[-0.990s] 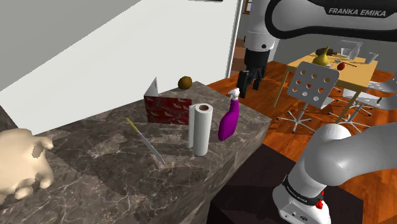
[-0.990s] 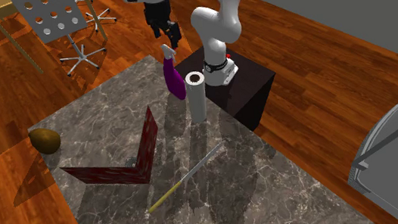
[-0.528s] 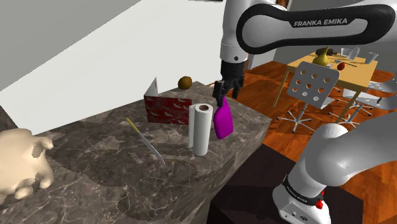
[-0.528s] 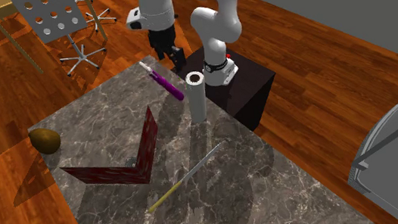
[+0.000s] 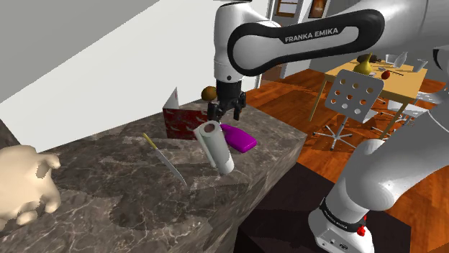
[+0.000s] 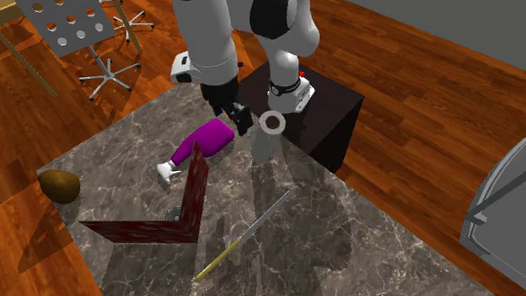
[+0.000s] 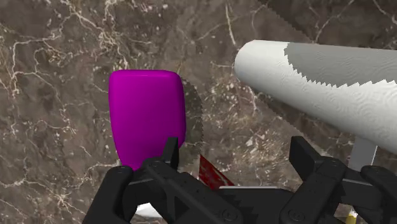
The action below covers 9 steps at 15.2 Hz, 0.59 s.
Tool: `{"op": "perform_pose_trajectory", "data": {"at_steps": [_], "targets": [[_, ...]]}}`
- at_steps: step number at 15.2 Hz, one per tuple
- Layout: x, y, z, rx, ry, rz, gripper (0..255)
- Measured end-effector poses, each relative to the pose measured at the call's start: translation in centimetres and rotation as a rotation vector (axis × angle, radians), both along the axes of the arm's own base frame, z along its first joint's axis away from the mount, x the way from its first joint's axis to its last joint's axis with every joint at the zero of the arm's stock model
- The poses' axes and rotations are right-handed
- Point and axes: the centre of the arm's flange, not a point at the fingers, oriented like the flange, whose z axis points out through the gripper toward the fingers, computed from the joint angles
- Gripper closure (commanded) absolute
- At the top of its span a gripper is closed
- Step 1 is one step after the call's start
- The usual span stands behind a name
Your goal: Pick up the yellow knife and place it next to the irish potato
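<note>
While the gripper hangs over the marble counter with its fingers spread wide and nothing between them, the yellow-handled knife lies flat on the stone, well apart from it. In the shoulder view the knife sits to the left of a tilted paper towel roll; the gripper hovers just above that roll and a purple spray bottle lying on its side. In the second exterior view, an open red book stands between the knife and the potato at the counter's far corner.
</note>
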Motion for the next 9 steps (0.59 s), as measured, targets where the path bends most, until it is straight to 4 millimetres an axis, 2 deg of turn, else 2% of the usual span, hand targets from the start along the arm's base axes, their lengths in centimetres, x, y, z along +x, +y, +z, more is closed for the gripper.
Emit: {"op": "perform_pose_trajectory", "data": {"at_steps": [2,9], "targets": [[1.2,2.2,-1.6,0.000,0.005,-0.001,0],[6.3,8.4,-4.7,0.009,0.000,-0.006,0]]}}
